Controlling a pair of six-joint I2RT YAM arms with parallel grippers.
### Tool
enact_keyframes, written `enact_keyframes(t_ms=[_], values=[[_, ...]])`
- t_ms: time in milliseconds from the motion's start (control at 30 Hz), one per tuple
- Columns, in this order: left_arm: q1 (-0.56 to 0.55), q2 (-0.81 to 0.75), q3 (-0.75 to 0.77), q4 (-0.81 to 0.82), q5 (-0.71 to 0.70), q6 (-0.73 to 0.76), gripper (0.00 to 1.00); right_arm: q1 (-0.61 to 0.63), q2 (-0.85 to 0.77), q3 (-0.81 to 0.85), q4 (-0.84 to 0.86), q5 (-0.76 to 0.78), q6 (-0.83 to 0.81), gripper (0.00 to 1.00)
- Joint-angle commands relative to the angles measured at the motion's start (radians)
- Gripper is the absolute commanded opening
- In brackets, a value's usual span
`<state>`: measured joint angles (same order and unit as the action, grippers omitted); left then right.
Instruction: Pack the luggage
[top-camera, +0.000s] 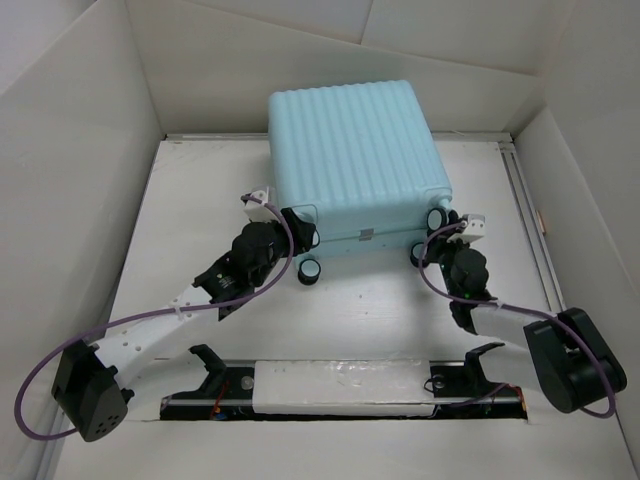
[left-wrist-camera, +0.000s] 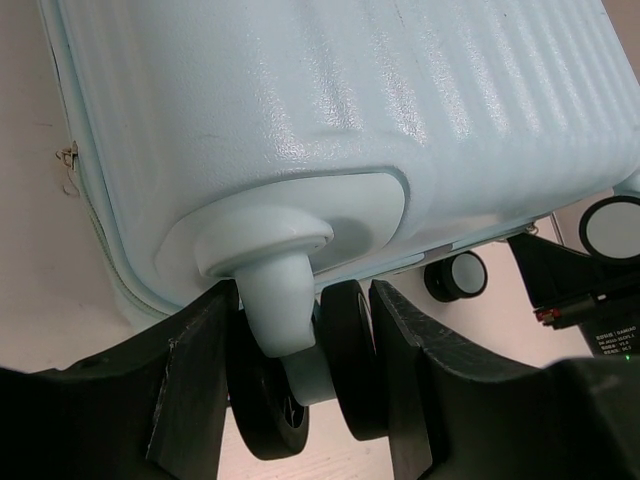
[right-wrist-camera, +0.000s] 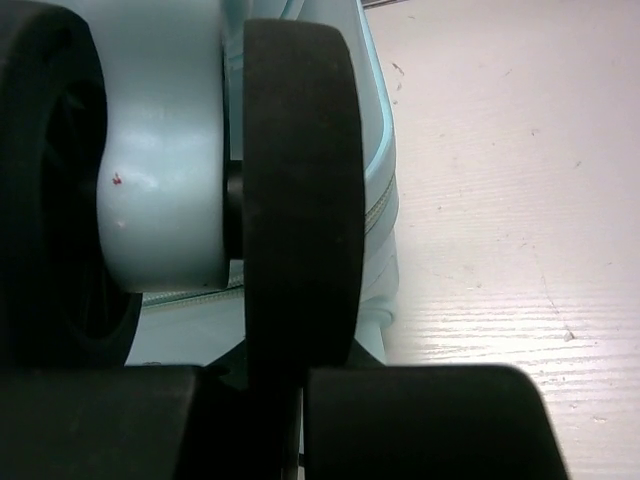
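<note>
Near edge: both arms reach toward twelve. Left gripper (left-wrist-camera: 305, 300) clamps near-left caster (left-wrist-camera: 345, 370) at case's seven o'clock corner. Right gripper (right-wrist-camera: 300, 420), fingers closed together and holding nothing, sits hard by near-right caster (right-wrist-camera: 300, 200) at five. Luggage (top-camera: 350, 150) lies flat, lid shut, wheels toward six, at table's (top-camera: 380, 320) twelve. Likely repositioning step. Next move needs an even two-arm haul, and right arm lacks purchase.

The left arm (top-camera: 150, 328) and right arm (top-camera: 575, 362) pair white links with boxy black joint housings. A purple cable (top-camera: 22, 400) loops along each arm. The left pincer (left-wrist-camera: 300, 340) has thick, matte black fingers (left-wrist-camera: 185, 400). A small white printed label (left-wrist-camera: 612, 338) sits on the right arm's black wrist.
</note>
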<state>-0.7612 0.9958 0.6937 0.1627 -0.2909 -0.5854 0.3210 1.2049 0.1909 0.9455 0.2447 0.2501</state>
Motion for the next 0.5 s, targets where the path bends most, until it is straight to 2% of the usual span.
enact_keyframes(t_ms=[0,100,233,400,467], values=[[-0.016,-0.054,-0.016,0.000,0.081,0.081,0.00,-0.007,0.002,0.076,0.147,-0.028,-0.017,0.00],[-0.016,-0.054,-0.016,0.011,0.091,0.081,0.00,-0.007,-0.024,0.033,0.156,-0.047,0.058,0.00],[-0.016,-0.016,-0.016,0.073,0.172,0.070,0.00,0.082,-0.018,-0.013,0.194,-0.018,0.141,0.00],[-0.052,0.029,0.027,0.101,0.170,0.059,0.00,0.323,0.045,-0.016,0.214,0.079,0.202,0.00],[-0.061,0.055,0.043,0.110,0.215,0.059,0.00,0.406,0.065,-0.001,0.214,0.128,0.213,0.00]])
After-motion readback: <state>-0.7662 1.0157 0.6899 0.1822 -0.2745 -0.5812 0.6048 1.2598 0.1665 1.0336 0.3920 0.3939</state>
